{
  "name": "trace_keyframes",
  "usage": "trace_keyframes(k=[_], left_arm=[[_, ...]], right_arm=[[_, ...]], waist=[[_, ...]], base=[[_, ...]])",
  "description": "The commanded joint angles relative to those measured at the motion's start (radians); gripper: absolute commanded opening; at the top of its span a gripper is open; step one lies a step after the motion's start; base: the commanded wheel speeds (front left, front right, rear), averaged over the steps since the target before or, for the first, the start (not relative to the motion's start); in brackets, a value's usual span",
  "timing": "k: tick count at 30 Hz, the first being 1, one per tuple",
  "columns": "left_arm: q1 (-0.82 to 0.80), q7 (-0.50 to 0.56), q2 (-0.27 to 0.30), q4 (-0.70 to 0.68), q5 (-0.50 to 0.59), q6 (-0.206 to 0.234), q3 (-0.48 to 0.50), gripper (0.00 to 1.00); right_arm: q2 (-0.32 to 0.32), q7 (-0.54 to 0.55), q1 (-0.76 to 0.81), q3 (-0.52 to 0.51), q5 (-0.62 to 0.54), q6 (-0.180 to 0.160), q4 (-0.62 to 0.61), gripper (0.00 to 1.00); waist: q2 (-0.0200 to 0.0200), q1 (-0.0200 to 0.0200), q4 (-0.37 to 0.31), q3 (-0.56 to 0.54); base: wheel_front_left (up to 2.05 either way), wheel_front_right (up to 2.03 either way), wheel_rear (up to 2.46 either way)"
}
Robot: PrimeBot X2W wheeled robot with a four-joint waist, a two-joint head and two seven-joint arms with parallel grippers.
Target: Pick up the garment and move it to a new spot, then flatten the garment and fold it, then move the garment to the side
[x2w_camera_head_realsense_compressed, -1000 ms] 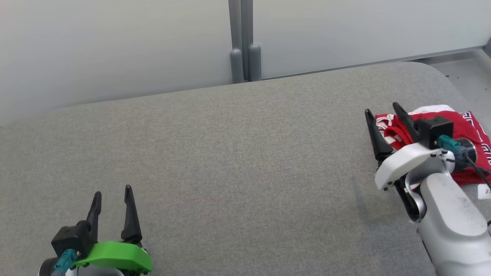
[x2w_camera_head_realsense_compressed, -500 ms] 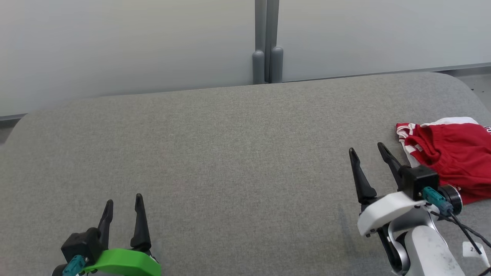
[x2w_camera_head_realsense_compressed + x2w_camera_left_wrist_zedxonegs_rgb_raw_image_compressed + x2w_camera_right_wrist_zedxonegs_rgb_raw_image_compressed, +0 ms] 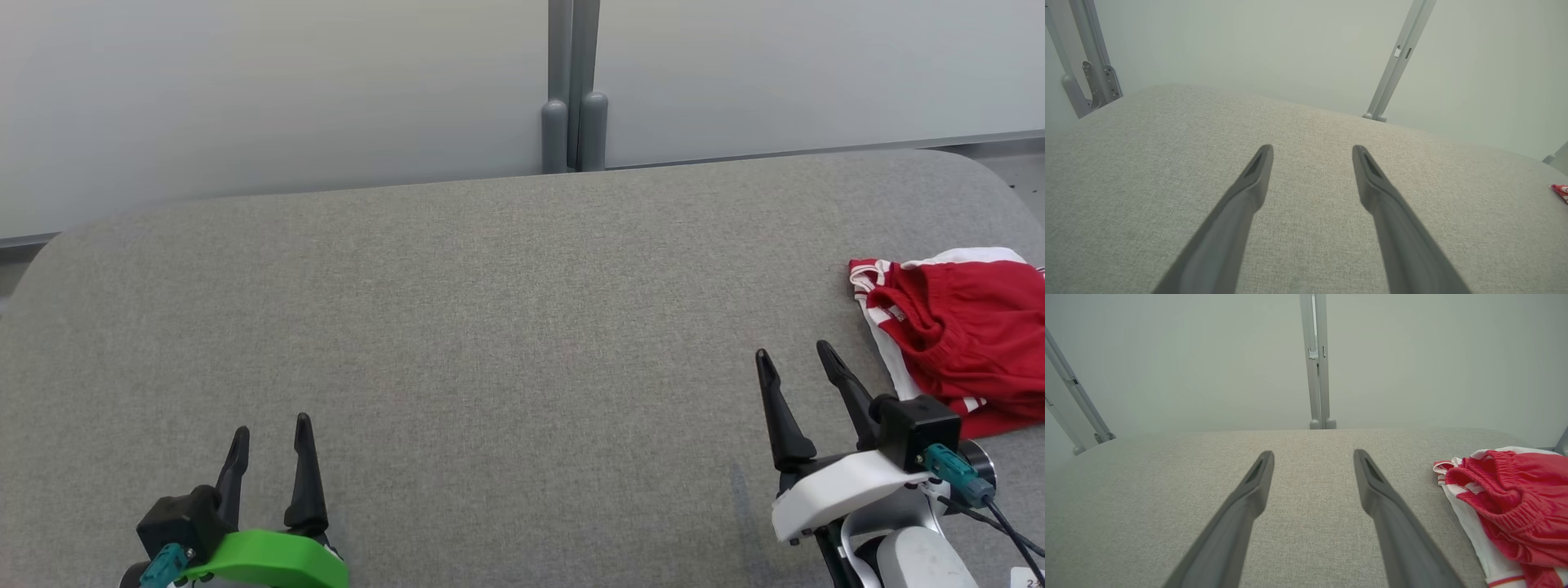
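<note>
Head view first: we see our left hand (image 3: 272, 423) and our right hand (image 3: 793, 349) low in the picture over the grey fabric bench (image 3: 490, 327), well apart from each other, dark fingers pointing away from us. Both hands stand wide, and we see nothing between the fingers of either; each wrist view shows bare bench cloth in the gap. The garment (image 3: 963, 327), red with white trim and a gathered elastic band, lies crumpled on the bench to the right of our right hand and a little beyond its fingertips. It is near the right finger but apart from it, and it runs off the picture's right edge. From the right wrist we see it off to the right of the fingers, white edge nearest them, the red folds bunched on top. From the left wrist we catch just a red and white sliver far off to the right of that hand. Beyond both hands' fingertips, past the bench's far edge, a pair of grey posts (image 3: 574, 122) stands against a pale wall (image 3: 245, 98).
</note>
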Motion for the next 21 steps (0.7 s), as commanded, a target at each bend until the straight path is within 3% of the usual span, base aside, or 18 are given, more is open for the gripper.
trace_keyframes(k=[1, 21], left_arm=[[-0.015, -0.008, -0.001, 0.0, 0.009, -0.002, 0.001, 1.0], [-0.032, -0.008, -0.014, -0.006, 0.056, -0.007, 0.01, 1.0]], right_arm=[[-0.001, -0.007, 0.013, -0.001, 0.011, 0.0, -0.006, 1.0], [-0.001, -0.004, 0.002, -0.005, 0.012, 0.0, -0.012, 1.0]], waist=[[0.0108, 0.0001, 0.0, 0.0], [0.0108, 0.0001, 0.001, 0.01]], base=[[0.0, 0.0, 0.0], [0.0, 0.0, 0.0]])
